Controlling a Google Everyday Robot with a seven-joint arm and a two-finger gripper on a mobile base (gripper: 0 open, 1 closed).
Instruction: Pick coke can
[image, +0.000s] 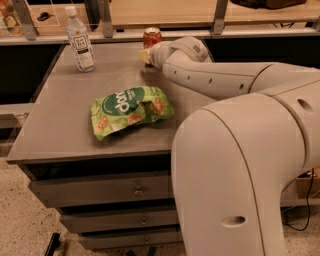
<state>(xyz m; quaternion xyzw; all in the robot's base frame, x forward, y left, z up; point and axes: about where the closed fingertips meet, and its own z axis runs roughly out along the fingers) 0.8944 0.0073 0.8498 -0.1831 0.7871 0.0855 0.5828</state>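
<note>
The coke can is red with a silver top and stands upright at the far edge of the grey table. Only its upper part shows. My gripper sits right in front of the can at the end of the white arm, which reaches in from the right and hides the can's lower part. I cannot tell whether the gripper touches the can.
A clear plastic bottle with a white cap stands at the table's far left. A green snack bag lies in the middle of the table. A rail with metal posts runs behind the table. Drawers sit below the top.
</note>
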